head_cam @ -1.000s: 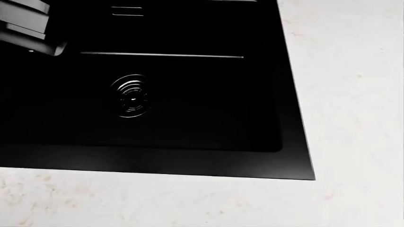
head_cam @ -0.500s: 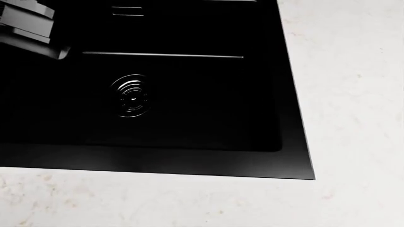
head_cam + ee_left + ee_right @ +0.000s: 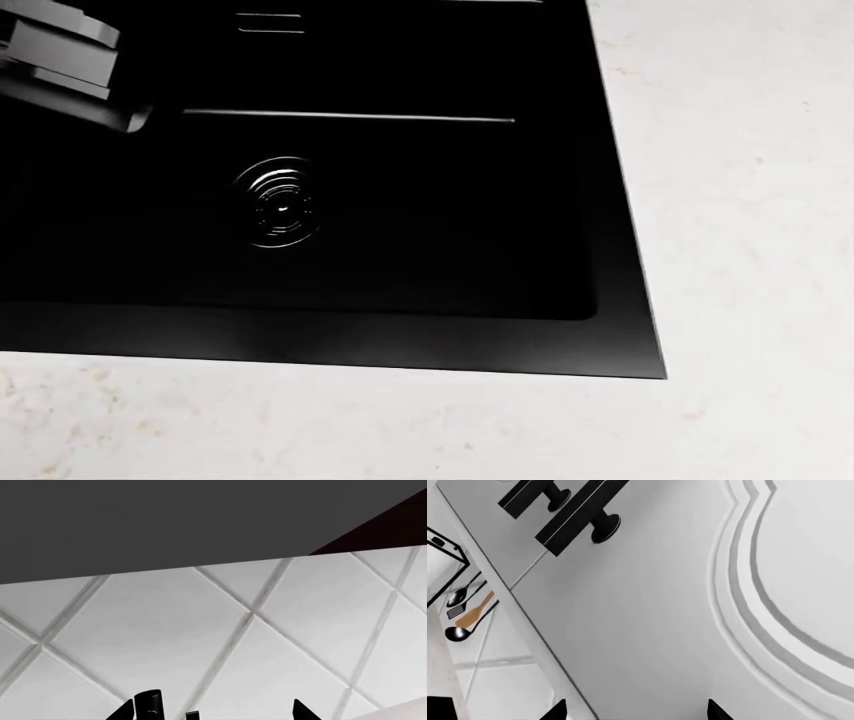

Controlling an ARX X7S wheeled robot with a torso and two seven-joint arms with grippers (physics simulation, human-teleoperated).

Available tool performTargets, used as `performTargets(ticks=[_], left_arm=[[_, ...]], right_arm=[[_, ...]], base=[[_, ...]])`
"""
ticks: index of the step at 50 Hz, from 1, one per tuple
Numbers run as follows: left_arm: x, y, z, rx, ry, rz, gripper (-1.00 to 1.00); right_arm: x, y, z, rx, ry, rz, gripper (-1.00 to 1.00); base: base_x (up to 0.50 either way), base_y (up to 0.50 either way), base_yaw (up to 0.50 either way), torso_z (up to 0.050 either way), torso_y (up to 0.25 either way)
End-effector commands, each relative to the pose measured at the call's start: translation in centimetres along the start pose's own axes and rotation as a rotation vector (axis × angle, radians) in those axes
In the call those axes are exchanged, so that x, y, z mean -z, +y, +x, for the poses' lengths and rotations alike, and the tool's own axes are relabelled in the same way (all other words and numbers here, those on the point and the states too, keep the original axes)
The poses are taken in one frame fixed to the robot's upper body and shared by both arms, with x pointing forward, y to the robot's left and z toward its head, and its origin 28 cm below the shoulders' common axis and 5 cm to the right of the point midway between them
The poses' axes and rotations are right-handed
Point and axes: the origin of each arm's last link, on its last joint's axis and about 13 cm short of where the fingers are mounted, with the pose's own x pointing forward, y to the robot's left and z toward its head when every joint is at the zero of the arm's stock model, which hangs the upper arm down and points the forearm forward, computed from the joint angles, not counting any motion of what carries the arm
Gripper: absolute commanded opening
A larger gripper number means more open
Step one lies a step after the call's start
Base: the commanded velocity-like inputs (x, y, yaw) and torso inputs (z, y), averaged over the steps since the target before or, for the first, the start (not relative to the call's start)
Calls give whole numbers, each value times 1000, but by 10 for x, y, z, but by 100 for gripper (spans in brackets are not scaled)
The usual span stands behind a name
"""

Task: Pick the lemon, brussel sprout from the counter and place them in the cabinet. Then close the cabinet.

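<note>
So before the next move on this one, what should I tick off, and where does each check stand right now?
1. Small yellow lemon located: not ok, absent from all three views.
2. Pale-green brussel sprout located: not ok, likewise unseen.
3. Left tool empty: ok, black tips apart, nothing between them, facing the white diamond-tiled wall.
4. Right tool empty: ok, tips apart, facing the pale grey cabinet door with black bar handles.
5. Cabinet open or closed: cannot tell.
6. White marble-look counter beside the large black sink: ok, in the head view.

Head camera steeply down over sink (image 3: 400, 200), wrist cameras facing walls
</note>
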Motion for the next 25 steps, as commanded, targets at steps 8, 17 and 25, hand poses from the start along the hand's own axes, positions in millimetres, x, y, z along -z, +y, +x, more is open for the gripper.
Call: performTargets(ticks=[8, 17, 25], left_arm=[[1, 0, 0, 2, 2, -5, 100], [2, 1, -1, -2, 6, -11, 100], [-1, 1, 1, -3, 3, -9, 100]], right_arm=[[112, -8, 13, 9, 562, 336, 100], [103, -10, 14, 35, 492, 329, 100], [91, -14, 11, 36, 431, 316, 100]], base=[[0, 0, 0, -1, -5], [0, 0, 0, -1, 14], [0, 0, 0, 0, 244]])
